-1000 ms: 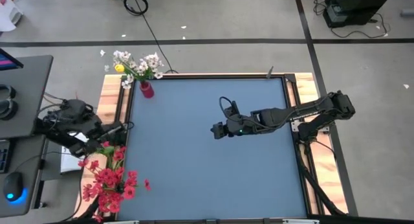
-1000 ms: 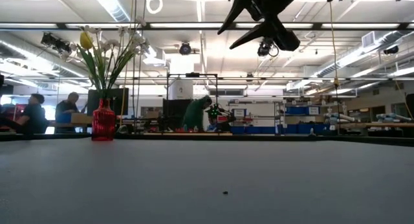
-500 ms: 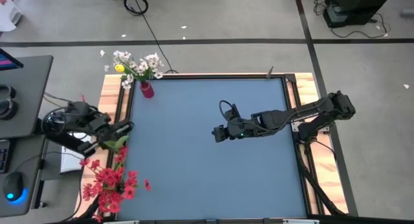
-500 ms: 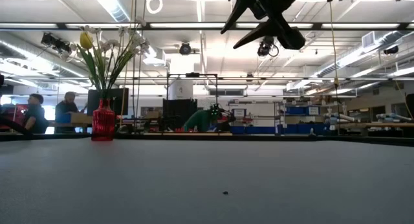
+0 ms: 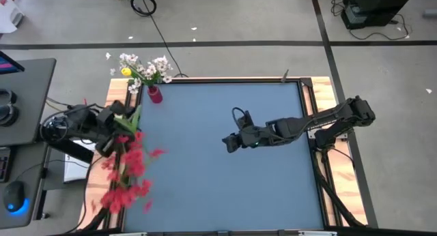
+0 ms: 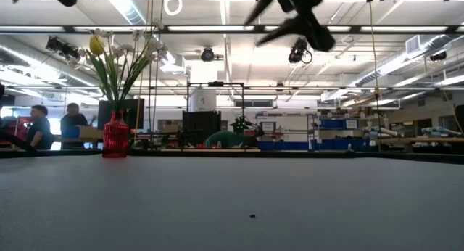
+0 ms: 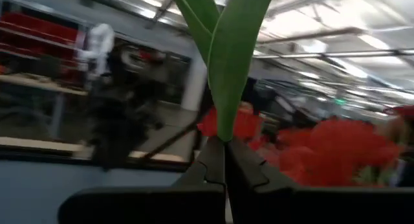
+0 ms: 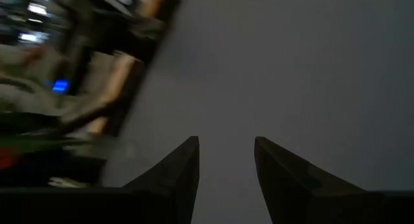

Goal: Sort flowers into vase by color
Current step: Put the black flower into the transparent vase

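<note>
Left gripper point(image 5: 117, 121) at the table's left edge, just off the blue mat point(image 5: 218, 188); fingers point(image 7: 213, 162) pinched fully together on a green stem with leaves point(image 7: 223, 62), seen up close in the left wrist view; red flowers point(image 5: 128, 174) hanging from that grip, trailing along the wooden border point(image 5: 117, 93) toward the near left corner, blurred; red blossoms point(image 7: 343, 149) also visible past the fingers in the wrist view, soft and out of focus.

Right gripper point(image 5: 230, 141) hovering over the middle of the mat, above the surface and touching nothing; fingers point(image 8: 181, 169) spread with a clear gap, nothing between them, bare mat beyond; same gripper visible at the top of the low view point(image 6: 290, 19), blurred, well above the table.

Red vase point(image 5: 154, 93) upright at the far left corner of the mat, well apart from both grippers; holds white flowers point(image 5: 151, 66) plus one yellow flower point(image 5: 125, 71); in the low view the vase point(image 6: 115, 135) stands at the far left with green stems fanning upward and the yellow bloom point(image 6: 96, 45) at the top left of the bunch.

Red bunch near the vase but not in it; cannot tell how many stems are in the grip.

People point(image 6: 54, 124) seated in the room behind the table, far left of the low view.
</note>
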